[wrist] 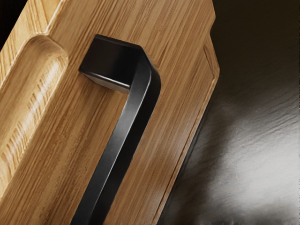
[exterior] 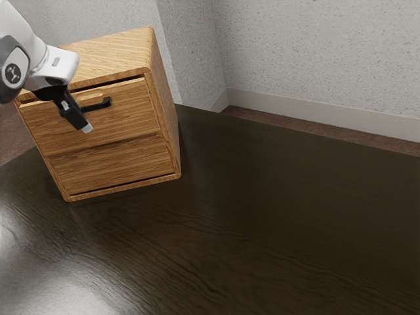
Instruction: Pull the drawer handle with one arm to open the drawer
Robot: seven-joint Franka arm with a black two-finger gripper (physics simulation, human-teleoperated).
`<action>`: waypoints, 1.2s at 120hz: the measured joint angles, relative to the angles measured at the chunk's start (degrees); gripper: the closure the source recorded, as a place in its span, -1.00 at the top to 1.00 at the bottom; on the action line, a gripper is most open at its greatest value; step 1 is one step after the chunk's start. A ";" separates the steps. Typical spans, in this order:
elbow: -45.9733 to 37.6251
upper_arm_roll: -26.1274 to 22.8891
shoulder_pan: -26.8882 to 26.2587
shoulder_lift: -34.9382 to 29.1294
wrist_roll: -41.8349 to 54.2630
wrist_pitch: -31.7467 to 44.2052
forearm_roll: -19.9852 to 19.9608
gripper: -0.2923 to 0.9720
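A: Where's the handle [exterior: 98, 104]?
B: On the top drawer [exterior: 128, 111] front; cabinet [exterior: 118, 52] sits at 10 o'clock on the table [exterior: 275, 230]. The bar's long axis runs 9-to-3 and it faces 7.
A: Gripper [exterior: 84, 125]?
B: At the bar's 9 o'clock end. Open or closed, can't tell.

Drawer [exterior: 118, 121]: upper of two in a light, grained wooden cabinet [exterior: 111, 52]; whether its flat front sits flush or a touch out, I cannot tell.
Handle [exterior: 100, 104]: black squared bar, level across the upper part of the drawer front, standing off the wood on a short bent leg.
Place: the cabinet stands on the dark, glossy bench [exterior: 262, 230], at the exterior view's left, near the wall corner.
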 joint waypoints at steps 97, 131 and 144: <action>-8.70 -6.45 -6.41 -21.48 -4.44 -5.22 8.05 0.50; -11.55 -2.85 -7.81 -16.15 -6.25 -4.03 13.52 0.53; -14.22 -0.10 -9.34 -15.78 -6.78 -2.21 13.87 0.60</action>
